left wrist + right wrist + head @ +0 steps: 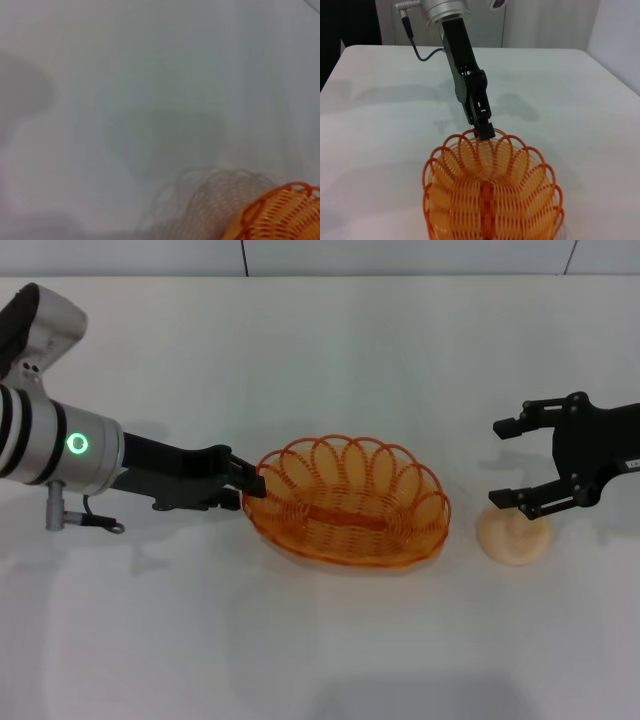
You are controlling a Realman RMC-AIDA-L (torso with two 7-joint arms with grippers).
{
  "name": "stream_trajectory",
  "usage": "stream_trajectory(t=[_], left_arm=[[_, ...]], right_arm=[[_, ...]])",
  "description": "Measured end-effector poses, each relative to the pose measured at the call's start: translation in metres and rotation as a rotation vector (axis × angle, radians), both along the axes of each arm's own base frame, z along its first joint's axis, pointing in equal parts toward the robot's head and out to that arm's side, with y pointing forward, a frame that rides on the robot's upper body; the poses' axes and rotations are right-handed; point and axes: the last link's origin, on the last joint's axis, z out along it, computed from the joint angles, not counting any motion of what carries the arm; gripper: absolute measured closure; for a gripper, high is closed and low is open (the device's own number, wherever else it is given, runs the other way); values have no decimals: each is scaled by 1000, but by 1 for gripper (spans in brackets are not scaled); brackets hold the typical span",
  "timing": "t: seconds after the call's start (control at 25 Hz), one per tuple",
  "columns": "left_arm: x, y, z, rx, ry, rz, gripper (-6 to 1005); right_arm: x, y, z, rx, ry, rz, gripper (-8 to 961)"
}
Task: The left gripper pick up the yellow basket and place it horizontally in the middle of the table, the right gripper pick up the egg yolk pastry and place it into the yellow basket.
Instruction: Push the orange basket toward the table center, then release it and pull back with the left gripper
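Observation:
The yellow basket [347,502] rests lengthwise on the white table [320,350], near its middle. My left gripper [252,486] reaches in from the left and is shut on the basket's left rim. The right wrist view shows the same: the left gripper [484,131] pinches the far rim of the basket [492,195]. A corner of the basket [280,215] shows in the left wrist view. The egg yolk pastry [515,540] lies on the table just right of the basket. My right gripper [498,462] is open and hovers over the pastry, one finger above its top edge.
The table's far edge [320,278] runs along the back, with a wall behind it. A small cable and plug [85,520] hang under the left arm's silver segment.

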Motion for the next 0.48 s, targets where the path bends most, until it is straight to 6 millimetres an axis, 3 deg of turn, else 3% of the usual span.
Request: stream_trajectory(t=[0.16,0.28,0.48], left_arm=[[-1,-2,1,-4,-2,-2,678],[1,-2,8,14,1,-21,481],[5,-4,35,57,-6,-49,349]], right_arm=[[1,-1,0,-1,2,-4,126],[2,-2,0,-2,4,-11,127],[2,-2,-1,-2,13,-20,127]])
